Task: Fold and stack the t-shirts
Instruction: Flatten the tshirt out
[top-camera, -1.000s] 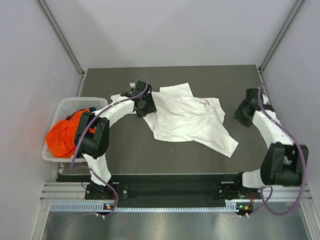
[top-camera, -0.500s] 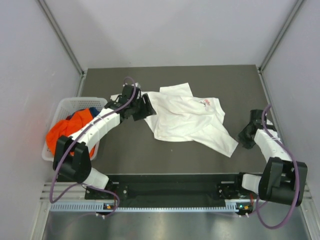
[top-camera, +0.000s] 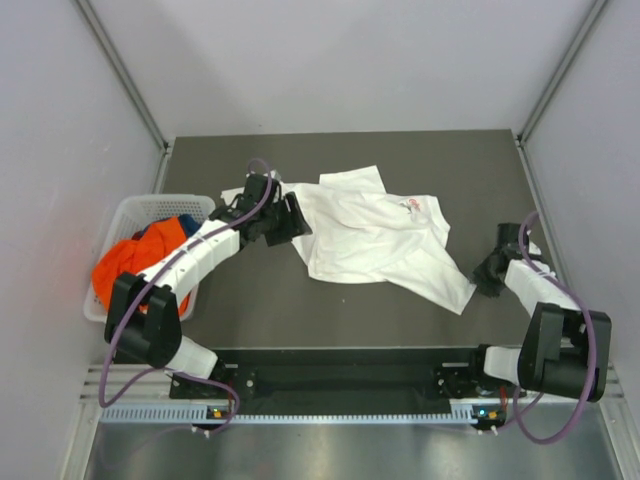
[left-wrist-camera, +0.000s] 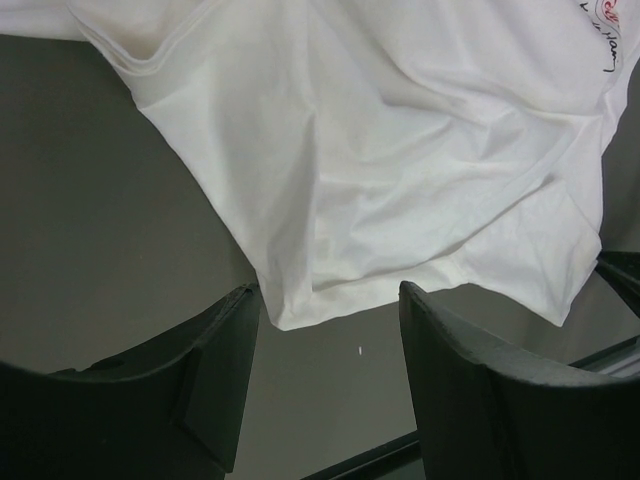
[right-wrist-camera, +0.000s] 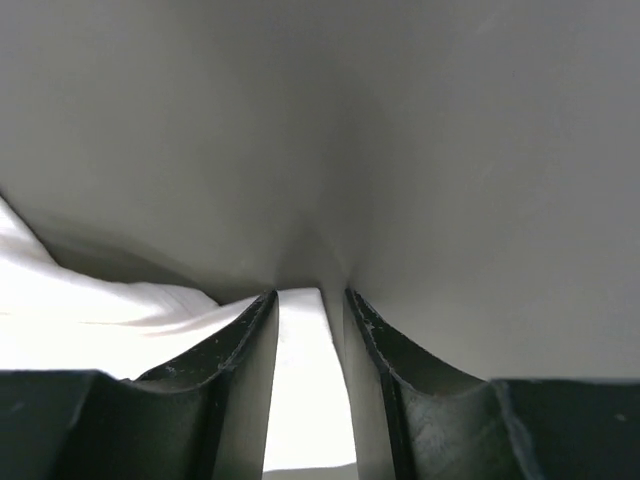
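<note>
The white t-shirt (top-camera: 370, 235) lies crumpled and spread on the dark table, its small red print (top-camera: 410, 205) facing up. My left gripper (top-camera: 292, 218) is at the shirt's left edge. In the left wrist view it (left-wrist-camera: 330, 300) stands open, with a corner of the white cloth (left-wrist-camera: 400, 150) lying just between the fingertips. My right gripper (top-camera: 482, 278) is at the shirt's near right corner. In the right wrist view its jaws (right-wrist-camera: 310, 295) are narrow and straddle a strip of the white cloth (right-wrist-camera: 305, 380), with a slim gap left beside one finger. The orange t-shirt (top-camera: 125, 270) and the dark blue one (top-camera: 170, 232) lie in the basket.
The white lattice basket (top-camera: 135, 205) sits at the table's left edge, beside the left arm. Grey walls close in the table (top-camera: 250, 300) at the back and on both sides. A black rail runs along the near edge.
The right gripper came down and toward the near edge to the shirt's right corner while its jaws narrowed. The left arm's elbow dropped low; its gripper stayed at the shirt's left edge.
</note>
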